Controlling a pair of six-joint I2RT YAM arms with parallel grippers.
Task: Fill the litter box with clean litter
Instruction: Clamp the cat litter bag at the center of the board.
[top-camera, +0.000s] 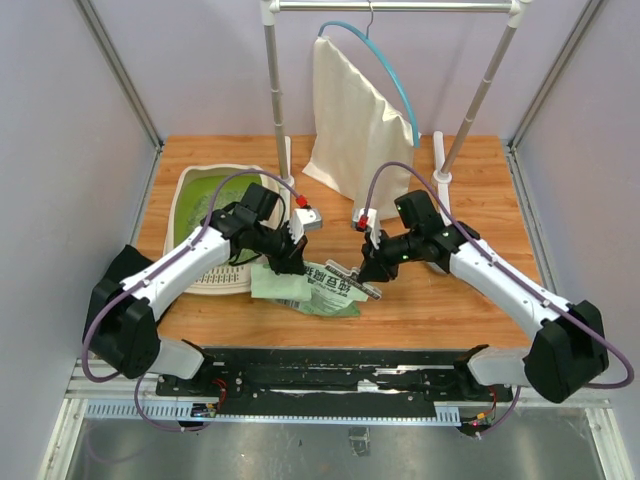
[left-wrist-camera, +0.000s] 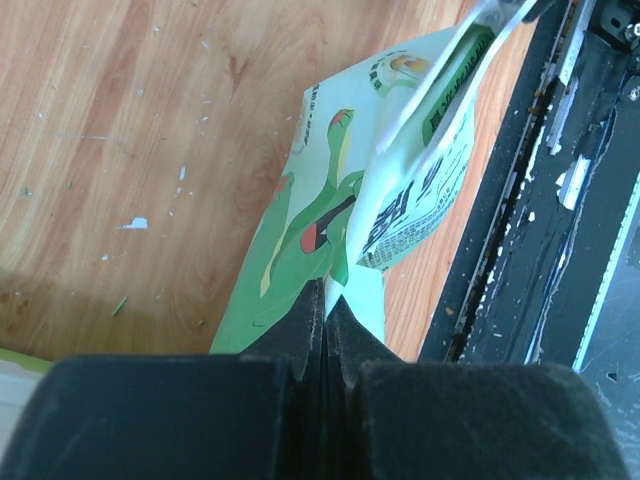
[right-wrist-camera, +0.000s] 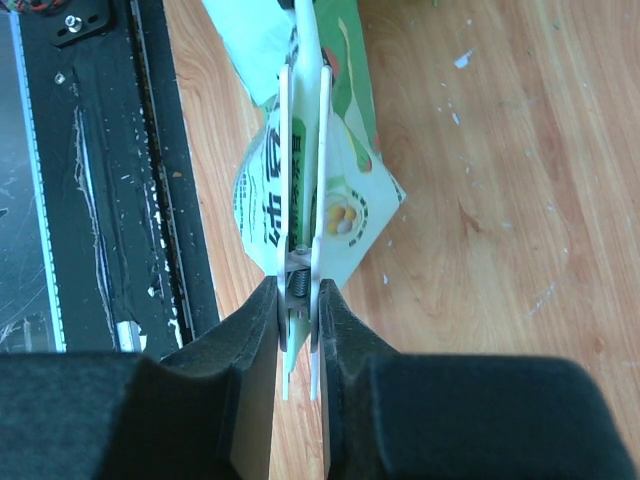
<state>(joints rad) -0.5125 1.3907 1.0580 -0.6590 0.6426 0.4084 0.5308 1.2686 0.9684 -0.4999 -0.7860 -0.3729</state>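
beige litter box (top-camera: 205, 200), lime-green inside, table's (top-camera: 450, 200) back-left, left gripper (left-wrist-camera: 325, 300) pinching green bag (left-wrist-camera: 300, 250), right gripper (right-wrist-camera: 298, 295) clamping white clip (right-wrist-camera: 300, 150), its spring (right-wrist-camera: 298, 283) wrist-cam only

Litter box (top-camera: 183, 205) sits on the table (top-camera: 450, 300), left side. The printed bag (top-camera: 320, 298) lies at centre front, just beside the box's near right corner. A clip (top-camera: 355, 282) sits on the bag's right end. Behind, at centre rear, a cloth sack (top-camera: 350, 130) hangs from the rack (top-camera: 400, 6).
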